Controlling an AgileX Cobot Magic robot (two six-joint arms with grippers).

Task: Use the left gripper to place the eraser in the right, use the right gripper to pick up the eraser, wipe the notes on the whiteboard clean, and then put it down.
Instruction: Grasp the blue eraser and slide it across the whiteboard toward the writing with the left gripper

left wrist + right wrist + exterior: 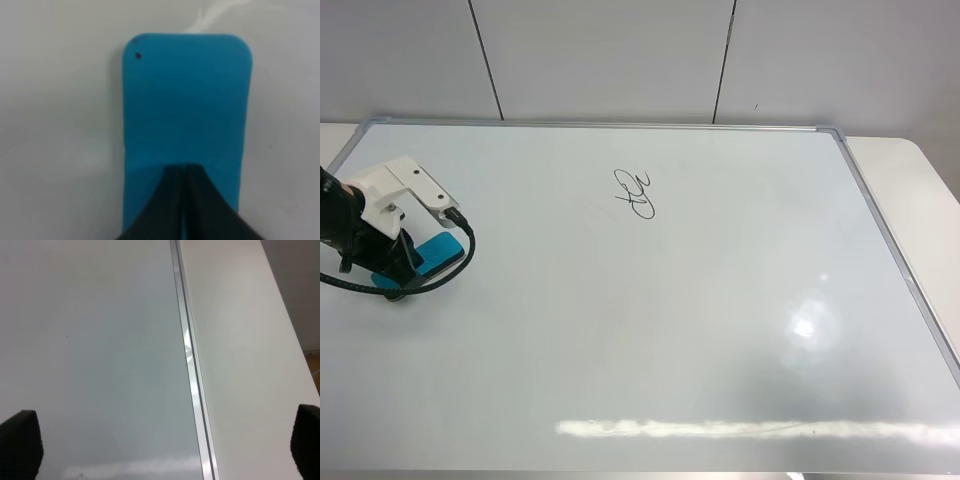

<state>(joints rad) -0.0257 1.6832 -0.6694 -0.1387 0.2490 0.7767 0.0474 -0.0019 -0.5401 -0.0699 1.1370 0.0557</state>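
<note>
Lying flat near the whiteboard's [720,330] left edge under the left gripper's [184,174] closed jaws, the eraser [440,249] is probably light, firm and smooth, best pinched across its long sides; the right gripper [165,445] gapes wide, empty.

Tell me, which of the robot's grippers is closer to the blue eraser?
Left. The left gripper sits shut right over the eraser, near the whiteboard's left edge. The right gripper hangs open above the board's right frame, far across, outside the overhead view.
</note>
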